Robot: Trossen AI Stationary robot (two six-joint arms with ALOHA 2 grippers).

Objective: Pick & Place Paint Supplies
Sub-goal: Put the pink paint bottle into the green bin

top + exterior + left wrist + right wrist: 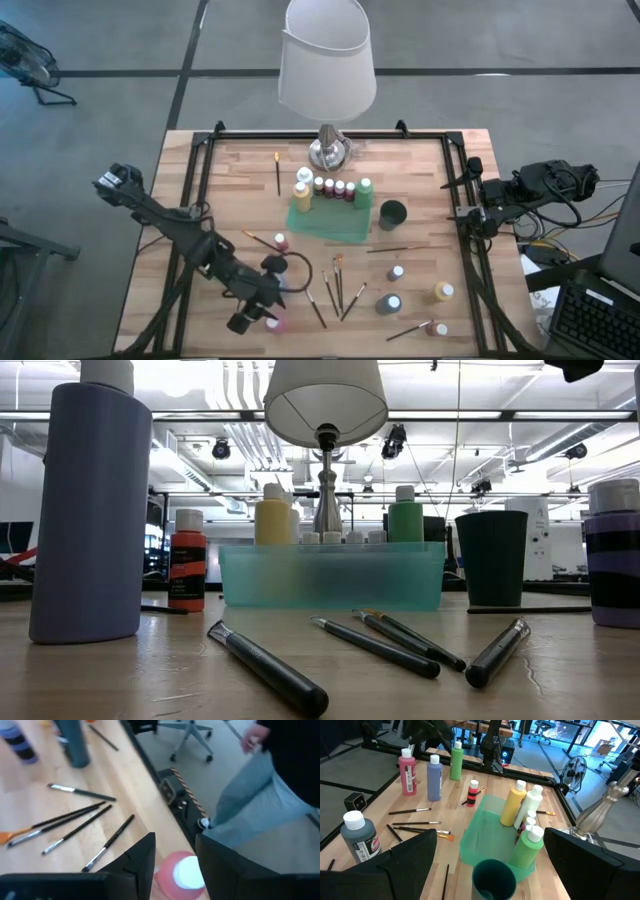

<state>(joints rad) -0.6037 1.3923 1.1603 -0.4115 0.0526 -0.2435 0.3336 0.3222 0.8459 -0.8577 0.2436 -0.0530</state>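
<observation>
Pink bottle sits below the left gripper's parted fingers.

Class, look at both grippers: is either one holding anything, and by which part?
The left gripper is above the pink bottle, not yet around it; it holds nothing. The right gripper is open, holding nothing.

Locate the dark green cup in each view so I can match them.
High view: dark green cup, just right of the green tray.
Low view: cup right of the tray.
Left wrist view: not in it.
Right wrist view: cup beside the tray, nearest the camera.
Shared landmark: the green tray.
</observation>
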